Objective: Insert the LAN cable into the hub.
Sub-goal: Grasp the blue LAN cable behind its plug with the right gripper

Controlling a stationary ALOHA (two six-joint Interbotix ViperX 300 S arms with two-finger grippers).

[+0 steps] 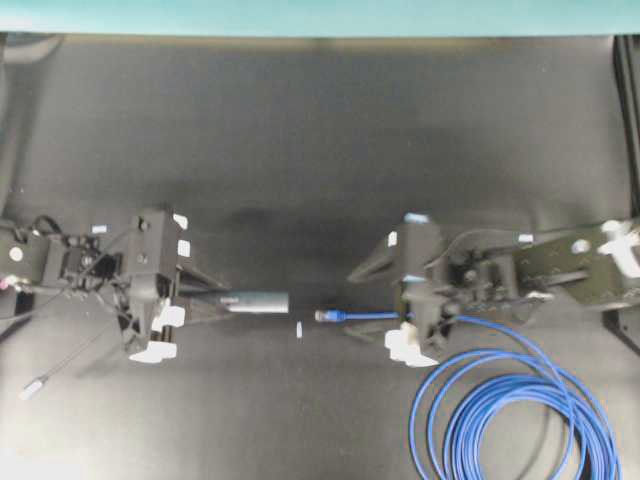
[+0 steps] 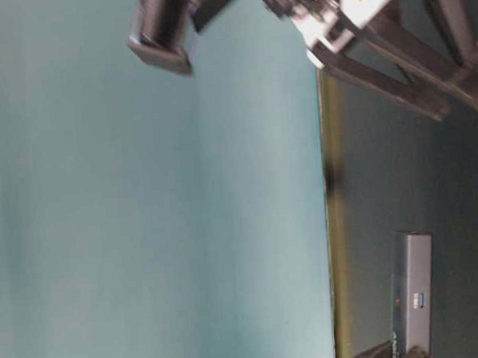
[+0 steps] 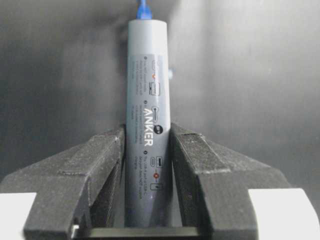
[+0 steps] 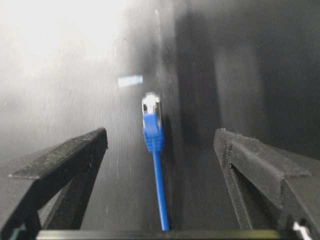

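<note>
Black table: one hub, one LAN cable.

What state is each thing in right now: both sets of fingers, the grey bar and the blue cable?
Left fingers: shut on the slim grey metallic hub.
Slim grey metallic hub: gripped, no cable plugged in.
Right fingers: open, holding nothing.
Bright-blue LAN cable: lying loose on the table, plug in front of the right fingers, unplugged; its far end is coiled.

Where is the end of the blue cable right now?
In the overhead view the blue cable's plug lies on the black table just right of middle, between the hub held by the left gripper and the open right gripper, beside a small white tape mark.
</note>
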